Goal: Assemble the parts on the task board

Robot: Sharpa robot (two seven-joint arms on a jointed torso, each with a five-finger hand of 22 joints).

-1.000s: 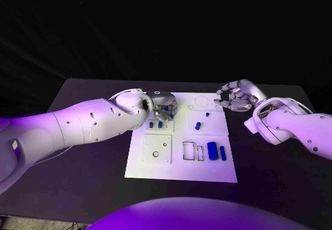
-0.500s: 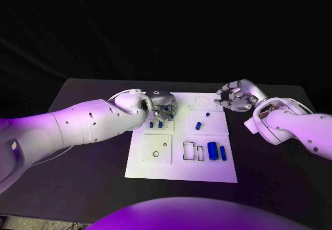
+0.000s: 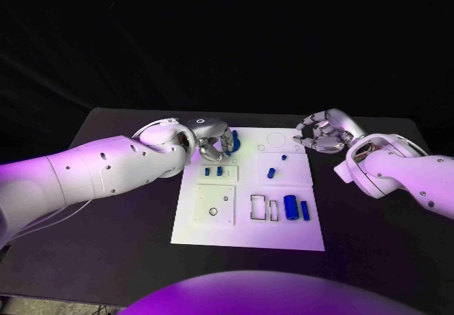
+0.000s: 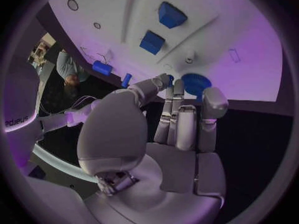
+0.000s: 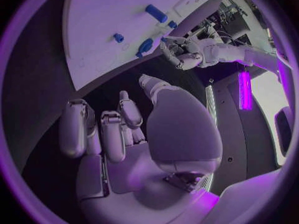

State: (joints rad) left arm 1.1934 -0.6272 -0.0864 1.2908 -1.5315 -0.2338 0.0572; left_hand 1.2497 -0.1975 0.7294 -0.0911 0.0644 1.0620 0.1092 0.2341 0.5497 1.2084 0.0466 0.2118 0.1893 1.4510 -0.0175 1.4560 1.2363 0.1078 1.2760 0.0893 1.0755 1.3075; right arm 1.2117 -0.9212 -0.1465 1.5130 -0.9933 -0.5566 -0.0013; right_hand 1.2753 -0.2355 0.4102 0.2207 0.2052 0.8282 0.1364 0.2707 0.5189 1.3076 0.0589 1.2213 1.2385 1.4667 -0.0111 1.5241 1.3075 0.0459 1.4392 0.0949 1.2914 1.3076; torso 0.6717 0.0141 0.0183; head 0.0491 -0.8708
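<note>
Left hand: above task board far-left corner, fingers pinching blue part; right hand: curled, holding nothing, beside board's far-right corner

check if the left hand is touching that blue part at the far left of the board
Touching. In the left wrist view the left hand pinches a small blue part at its fingertips, above the task board.

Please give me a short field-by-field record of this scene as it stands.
board: white board in the middle of the black table
left robot hand: left robot hand at the board's far left corner, pinching a blue part
right robot hand: right robot hand off the board's far right corner, fingers curled, holding nothing
loose parts: blue pieces in the board's near right area
</note>
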